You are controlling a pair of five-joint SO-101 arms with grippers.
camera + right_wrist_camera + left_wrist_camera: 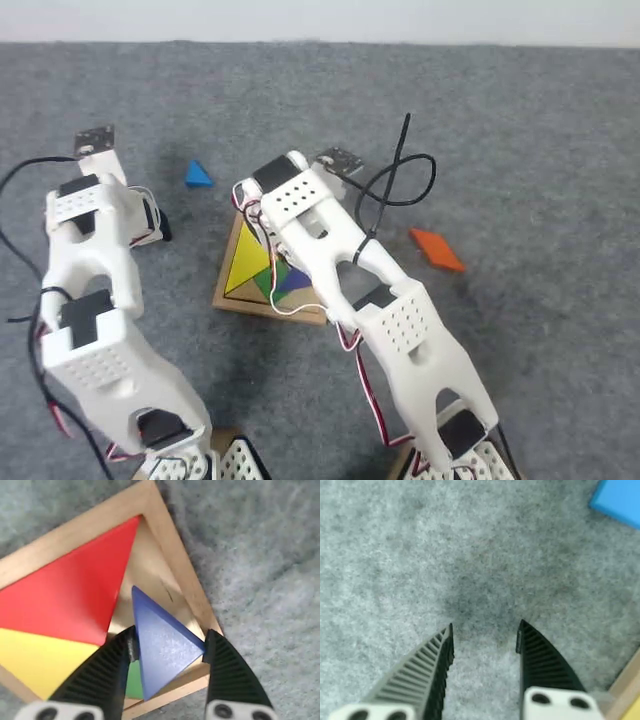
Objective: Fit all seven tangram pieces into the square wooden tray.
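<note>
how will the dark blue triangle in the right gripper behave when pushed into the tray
The dark blue triangle looks like a rigid flat block, so it should not flex. Its smooth slanted edges may let it twist or slip in the right gripper. Flat-sided, it should slide, not roll, in the wooden tray.

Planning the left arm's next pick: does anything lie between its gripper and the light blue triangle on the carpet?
Nothing visible does: only bare carpet lies between the open left gripper and the light blue triangle.
</note>
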